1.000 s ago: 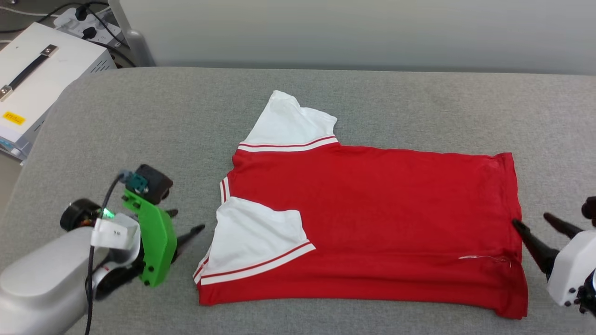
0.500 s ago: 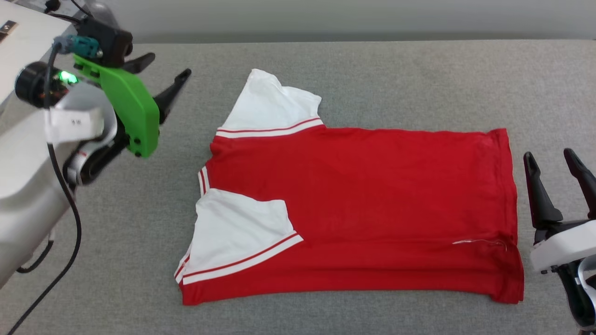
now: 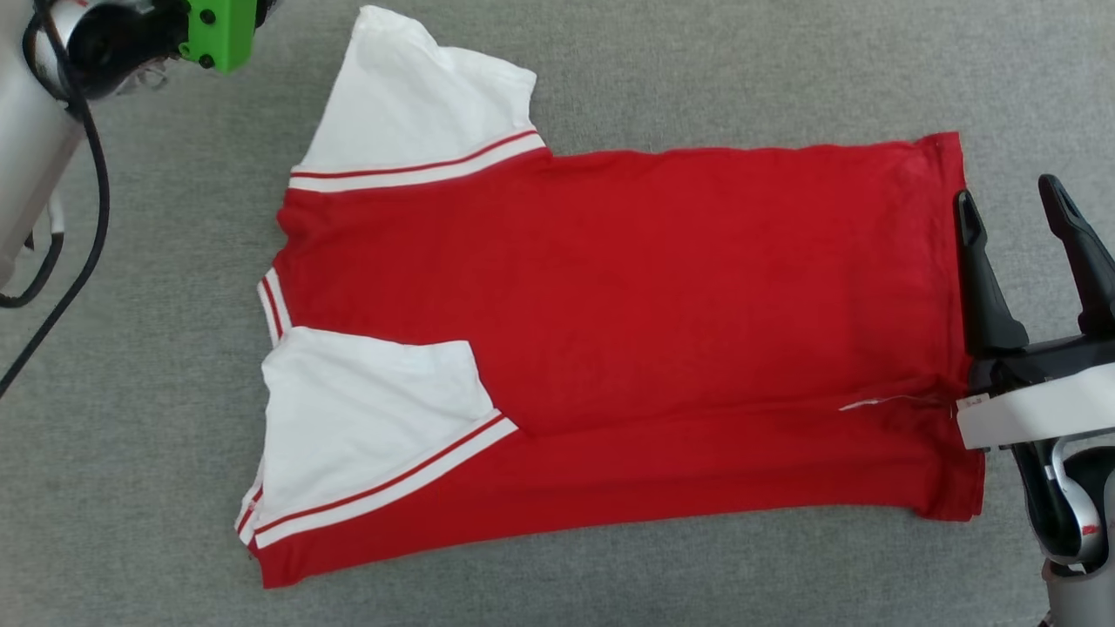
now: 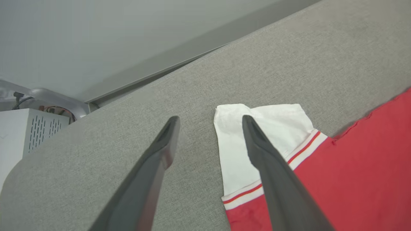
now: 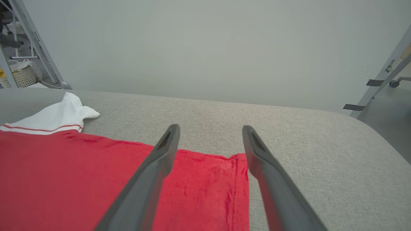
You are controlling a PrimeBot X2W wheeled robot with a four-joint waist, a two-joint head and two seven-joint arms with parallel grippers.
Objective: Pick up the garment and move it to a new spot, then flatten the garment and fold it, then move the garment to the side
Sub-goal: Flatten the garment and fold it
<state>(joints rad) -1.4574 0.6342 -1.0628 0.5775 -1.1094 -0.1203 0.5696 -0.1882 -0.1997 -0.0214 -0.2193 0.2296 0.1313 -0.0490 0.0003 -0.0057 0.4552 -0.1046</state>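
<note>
The garment (image 3: 653, 331), a red T-shirt with white striped-trim sleeves, lies flat on the grey table with its hem to the right. One sleeve is folded onto the body (image 3: 366, 409); the other sticks out at the far side (image 3: 418, 96). My right gripper (image 3: 1006, 193) is open beside the hem, its left finger over the hem's edge; the right wrist view shows the hem corner (image 5: 237, 179) between its fingers (image 5: 210, 127). The green mount of my left arm (image 3: 218, 30) is at the top left. My left gripper (image 4: 210, 118) is open above the far sleeve (image 4: 276, 125).
Grey fabric covers the table (image 3: 697, 70), whose far edge meets a pale wall (image 5: 205, 48). A white vented box (image 4: 29, 134) stands beyond the far left corner. A black cable (image 3: 87, 218) hangs from my left arm. Metal frame legs (image 5: 379, 80) stand off the right end.
The head camera has tilted down and closer. My left arm has swung from the near left up to the far sleeve. My right gripper has turned and moved up along the hem.
</note>
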